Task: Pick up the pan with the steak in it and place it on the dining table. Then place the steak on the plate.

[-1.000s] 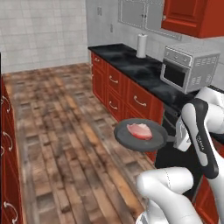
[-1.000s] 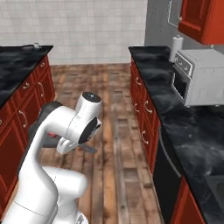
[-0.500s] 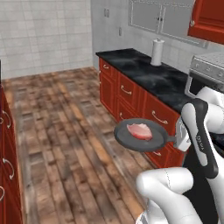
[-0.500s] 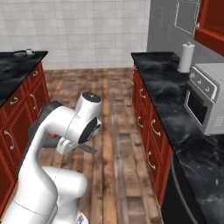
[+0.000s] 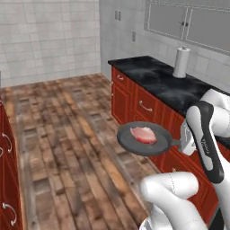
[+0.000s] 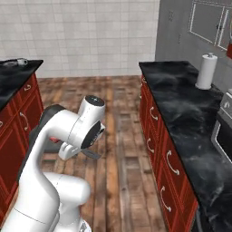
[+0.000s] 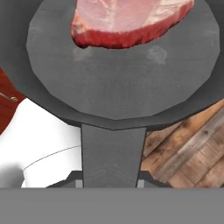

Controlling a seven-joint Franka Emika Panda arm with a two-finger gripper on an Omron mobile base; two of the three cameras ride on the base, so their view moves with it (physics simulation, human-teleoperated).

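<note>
So the pincer [image 5: 179, 143] is clamping down on the pan [image 5: 143, 139] by its short handle, holding it level in mid-air over the wood floor [image 5: 67, 134]. The steak [image 5: 143, 134] is sitting in the pan, out past the pincer, toward the far side from the handle.

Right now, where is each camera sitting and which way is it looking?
Left base view: behind the arm on its left, looking forward and down at the pan with the steak held above the wood floor; the white arm rises at lower right.
Right base view: behind on the right, looking down the aisle; the arm rises at lower left.
Hand view: on the hand, looking along the gripper shut on the pan's handle.
Both base views share the paper towel roll on the black counter.
</note>
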